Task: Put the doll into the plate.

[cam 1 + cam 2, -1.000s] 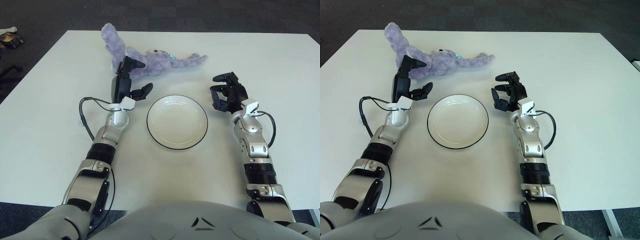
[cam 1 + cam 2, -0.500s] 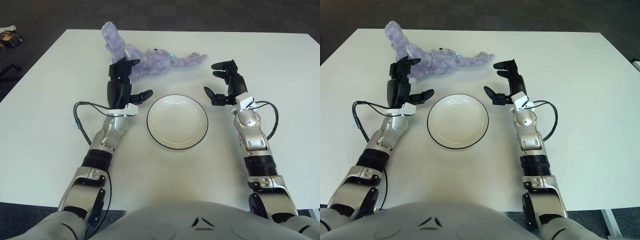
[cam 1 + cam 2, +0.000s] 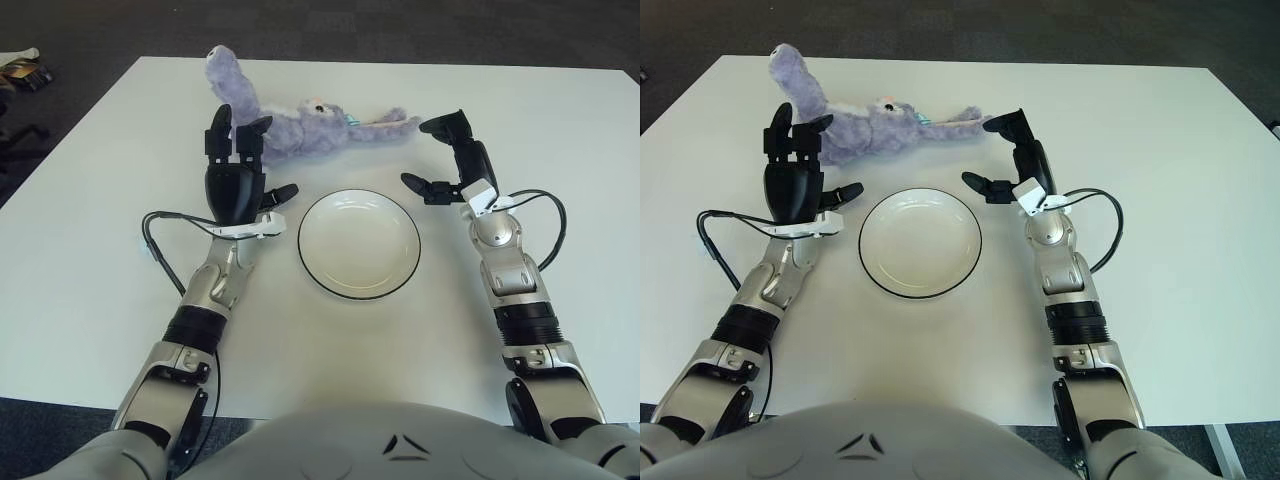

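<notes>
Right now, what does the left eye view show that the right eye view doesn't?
Left eye only: small clutter on the floor past the table's far left corner.
Right eye only: a strip of dark floor beyond the table's right edge.
Both: the white table, the purple doll lying at the far side, the empty plate in the middle, the left hand open just short of the doll, and the right hand open beside the doll's right end.

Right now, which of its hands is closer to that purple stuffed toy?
Left. The left hand shows against the doll's near side; the right hand is beside its far end.
</notes>
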Controlling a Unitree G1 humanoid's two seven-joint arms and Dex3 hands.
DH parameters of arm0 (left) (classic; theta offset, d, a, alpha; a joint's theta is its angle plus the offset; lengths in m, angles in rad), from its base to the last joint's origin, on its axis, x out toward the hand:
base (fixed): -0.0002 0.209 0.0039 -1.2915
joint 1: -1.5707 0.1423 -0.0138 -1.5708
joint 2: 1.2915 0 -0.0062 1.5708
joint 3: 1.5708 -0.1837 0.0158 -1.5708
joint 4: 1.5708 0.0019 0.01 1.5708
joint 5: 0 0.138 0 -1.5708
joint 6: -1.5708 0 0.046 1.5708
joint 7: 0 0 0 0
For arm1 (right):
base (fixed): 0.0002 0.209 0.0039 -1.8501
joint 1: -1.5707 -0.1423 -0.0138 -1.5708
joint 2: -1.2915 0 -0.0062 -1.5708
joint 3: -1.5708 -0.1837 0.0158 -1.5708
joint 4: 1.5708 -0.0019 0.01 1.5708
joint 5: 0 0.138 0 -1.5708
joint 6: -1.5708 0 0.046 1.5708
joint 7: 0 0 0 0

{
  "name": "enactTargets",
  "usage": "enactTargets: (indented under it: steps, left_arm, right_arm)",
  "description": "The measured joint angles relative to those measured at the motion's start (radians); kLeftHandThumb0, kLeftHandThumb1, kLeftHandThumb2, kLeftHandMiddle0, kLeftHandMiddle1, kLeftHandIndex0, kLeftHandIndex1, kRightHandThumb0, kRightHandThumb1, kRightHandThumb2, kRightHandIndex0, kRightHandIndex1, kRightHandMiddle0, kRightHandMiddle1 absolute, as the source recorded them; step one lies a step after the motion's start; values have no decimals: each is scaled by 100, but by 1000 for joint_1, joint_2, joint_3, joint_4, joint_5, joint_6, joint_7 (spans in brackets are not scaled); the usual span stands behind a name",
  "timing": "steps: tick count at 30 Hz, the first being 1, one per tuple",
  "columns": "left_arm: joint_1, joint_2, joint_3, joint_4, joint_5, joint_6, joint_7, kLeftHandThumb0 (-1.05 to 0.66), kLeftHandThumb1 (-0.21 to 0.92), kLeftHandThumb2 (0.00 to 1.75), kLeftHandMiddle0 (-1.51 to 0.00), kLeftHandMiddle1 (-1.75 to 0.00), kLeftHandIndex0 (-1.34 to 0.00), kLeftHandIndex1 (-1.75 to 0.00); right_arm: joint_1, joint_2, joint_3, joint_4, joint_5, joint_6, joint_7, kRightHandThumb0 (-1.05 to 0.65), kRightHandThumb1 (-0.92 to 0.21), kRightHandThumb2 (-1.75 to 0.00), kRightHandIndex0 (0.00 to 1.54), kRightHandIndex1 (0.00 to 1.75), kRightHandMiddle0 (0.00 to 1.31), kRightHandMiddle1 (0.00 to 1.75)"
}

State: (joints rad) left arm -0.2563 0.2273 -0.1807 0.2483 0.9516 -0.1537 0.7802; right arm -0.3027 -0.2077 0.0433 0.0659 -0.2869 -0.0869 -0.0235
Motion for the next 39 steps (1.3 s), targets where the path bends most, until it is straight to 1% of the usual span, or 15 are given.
enactTargets:
  steps: [7, 13, 18, 23, 30, 36, 39]
  left_arm:
    - [9, -14, -19, -40, 0, 47, 8, -64, 30, 92, -2, -24, 0, -91]
    - [19, -22, -20, -50, -1, 76, 19, -68, 35, 87, 0, -26, 0, -92]
    - [24, -26, -22, -59, -1, 106, 18, -66, 34, 86, 0, -27, 0, -89]
    - [23, -25, -28, -68, 0, 137, 3, -64, 31, 87, 0, -31, 0, -85]
    - [11, 5, -46, -70, 19, 184, -60, -60, 27, 90, 0, -27, 0, -70]
    - [-26, 43, -54, -78, 16, 198, -144, -55, 23, 95, -1, -27, 0, -65]
    - [-47, 60, -54, -86, 0, 199, -199, -53, 21, 96, -1, -27, 0, -64]
  right_arm:
    - [0, 1, 10, -23, -6, 35, 4, -79, -49, -73, 8, 69, 4, 124]
    - [-2, 1, 14, -25, -7, 46, 4, -76, -49, -74, 8, 71, 2, 124]
    - [-9, -1, 26, -25, -9, 46, 10, -74, -47, -75, 7, 69, 1, 123]
    - [-25, -14, 40, -22, -28, 46, 18, -76, -46, -77, 5, 67, 0, 120]
    - [-59, -42, 71, 11, -108, 28, 1, -79, -48, -74, 9, 65, 0, 116]
    - [-100, -53, 112, 12, -206, 30, -21, -78, -49, -73, 11, 66, 0, 111]
    - [-116, -55, 130, 8, -255, 42, -32, -77, -49, -73, 11, 66, 0, 105]
